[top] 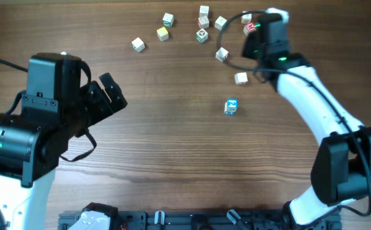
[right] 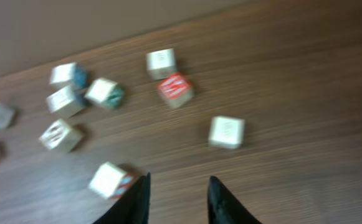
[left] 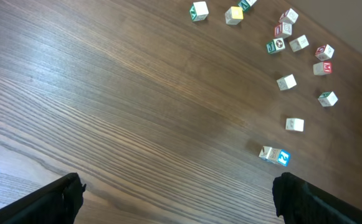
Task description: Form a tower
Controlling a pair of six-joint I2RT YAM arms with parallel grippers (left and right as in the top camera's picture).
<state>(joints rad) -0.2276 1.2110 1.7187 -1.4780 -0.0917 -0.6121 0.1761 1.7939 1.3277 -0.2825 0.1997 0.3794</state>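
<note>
Blue-marked cube [top: 230, 107]: sits on the wooden table [top: 172, 147], right of centre in the overhead view. It is on its own, on the robot's side of the scattered cubes. The stacking is not yet done.
Same cube, left wrist view: a blue face with a pale marked face beside it [left: 274, 155]. I cannot tell whether this is one cube or two touching.
Cube versus left gripper [left: 181, 208]: the cube lies well ahead and off to the right, above the right-hand finger and outside the gap.
Left gripper jaws: spread fully wide, nothing between them but table.
Cube versus right gripper [right: 176, 200]: well apart. The gripper hangs over the far cluster, and the cube does not show in the right wrist view.
Right gripper jaws: partly open with a narrow gap, only wood grain between the fingers and nothing held.
Nearest the right fingers: a pale cube with a red patch [right: 109, 180] just beside the left finger, not touching. A plain pale cube [right: 226, 132] sits ahead to the right.
Red-faced cube [right: 176, 89]: further ahead, with a white letter like "M" or "W" that is too blurred to settle.
Writing on the blue face: a white mark like "2" or "Z", uncertain.
Other markings: a white "M" on a cube's red face, a green-edged cube with a round figure [left: 276, 45], and a yellow-topped cube [top: 163, 34].
</note>
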